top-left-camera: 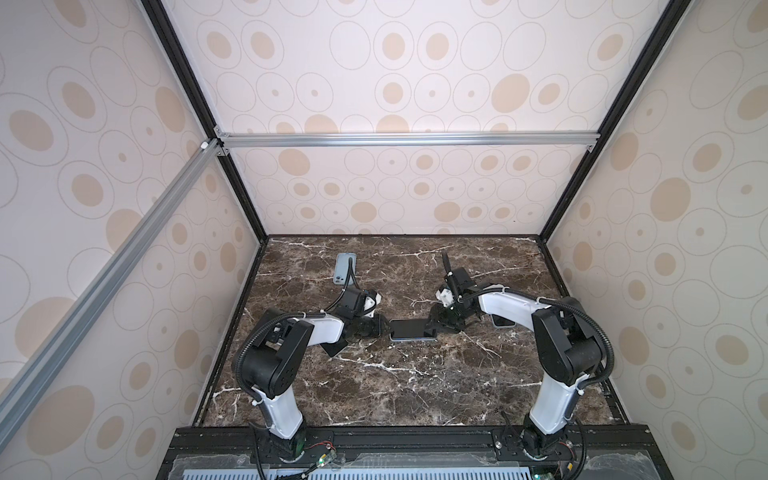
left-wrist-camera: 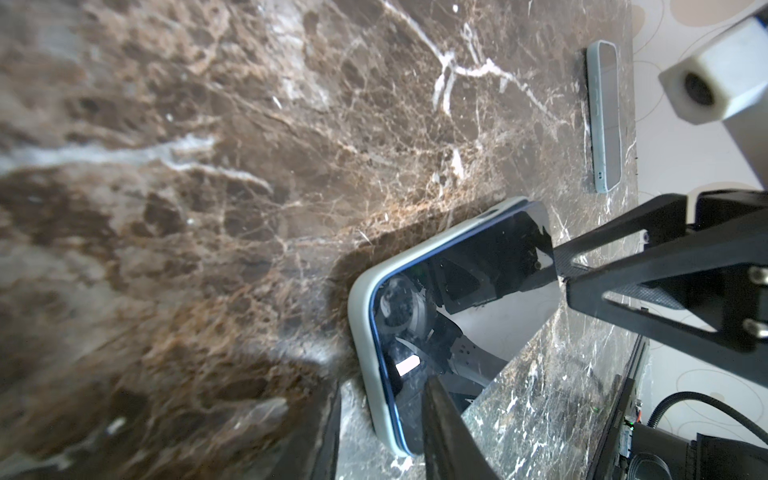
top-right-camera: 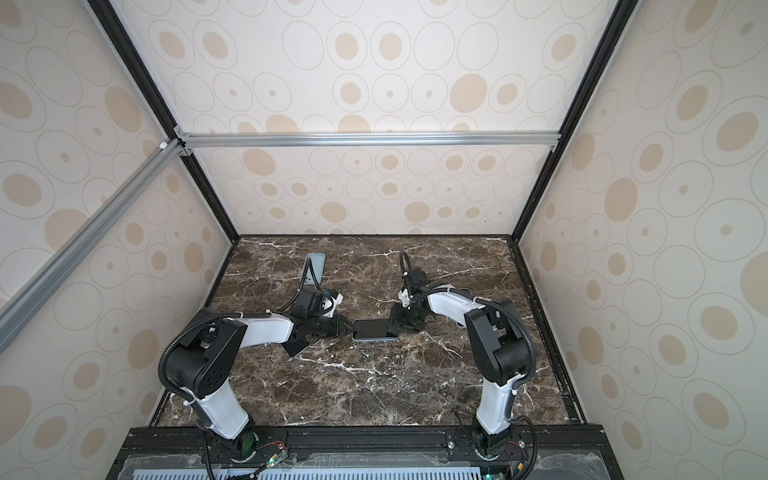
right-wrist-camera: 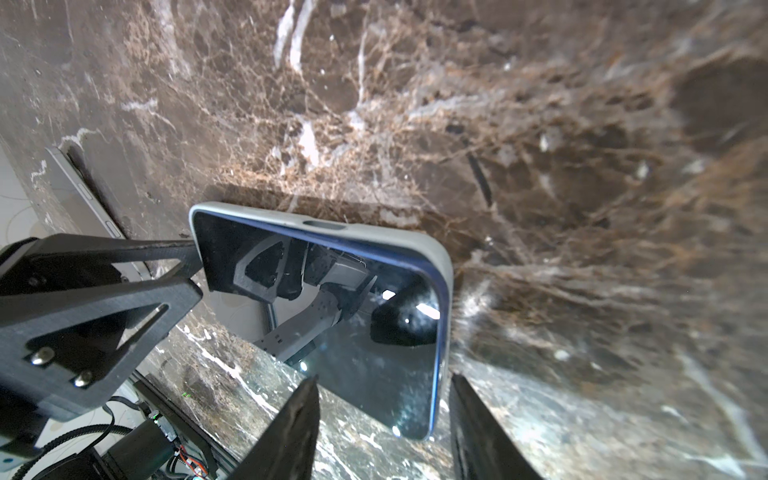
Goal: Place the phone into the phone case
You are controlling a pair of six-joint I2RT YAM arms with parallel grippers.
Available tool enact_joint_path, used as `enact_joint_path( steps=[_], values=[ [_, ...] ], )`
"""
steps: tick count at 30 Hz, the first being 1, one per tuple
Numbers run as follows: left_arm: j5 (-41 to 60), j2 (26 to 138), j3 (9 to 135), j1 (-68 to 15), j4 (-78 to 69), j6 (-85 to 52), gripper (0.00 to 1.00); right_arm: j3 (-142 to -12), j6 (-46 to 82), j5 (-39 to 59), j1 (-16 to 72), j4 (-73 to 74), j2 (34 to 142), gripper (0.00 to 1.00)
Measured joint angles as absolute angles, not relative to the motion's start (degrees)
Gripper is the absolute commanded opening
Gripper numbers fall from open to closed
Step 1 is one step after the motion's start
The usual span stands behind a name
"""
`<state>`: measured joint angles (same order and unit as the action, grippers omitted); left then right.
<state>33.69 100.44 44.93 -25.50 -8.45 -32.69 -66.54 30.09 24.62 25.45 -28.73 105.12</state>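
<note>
The phone (top-left-camera: 411,328) (top-right-camera: 374,329), black screen and blue rim, sits mid-table, partly in a pale grey phone case (left-wrist-camera: 365,340) (right-wrist-camera: 440,253). The case wraps one long side and the left arm's end. The corner at the right arm's end shows bare blue rim. My left gripper (top-left-camera: 388,326) (left-wrist-camera: 384,386) straddles the cased end. One finger lies over the screen and a gap shows behind the case. My right gripper (top-left-camera: 432,330) (right-wrist-camera: 384,379) stands open around the bare corner, touching nothing.
A pale blue phone-like slab (top-left-camera: 345,268) (right-wrist-camera: 79,191) lies at the back left, with the left arm's cable across it. Another slab (top-left-camera: 500,321) (left-wrist-camera: 604,116) lies under the right arm near the right wall. Patterned walls enclose the marble table (top-left-camera: 374,386).
</note>
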Motion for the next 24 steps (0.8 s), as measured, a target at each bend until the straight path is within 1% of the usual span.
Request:
enact_joint_path(
  steps=[5,11,18,24],
  values=[
    [34.28,99.44,43.48,-25.58,-8.51,-32.67,0.32,-66.11,29.65,23.88,25.43,-28.73,104.84,0.49],
    [35.4,98.91,42.54,-25.56,-8.69,-32.64,0.32,-65.25,29.26,23.99,25.43,-28.67,104.77,0.41],
    [35.75,99.0,42.52,-25.58,-8.29,-32.01,0.25,-64.27,29.26,25.04,25.43,-27.83,104.81,0.32],
    [35.99,99.22,42.52,-25.58,-8.19,-31.83,0.23,-64.27,28.99,25.26,25.43,-27.83,104.84,0.26]
  ],
)
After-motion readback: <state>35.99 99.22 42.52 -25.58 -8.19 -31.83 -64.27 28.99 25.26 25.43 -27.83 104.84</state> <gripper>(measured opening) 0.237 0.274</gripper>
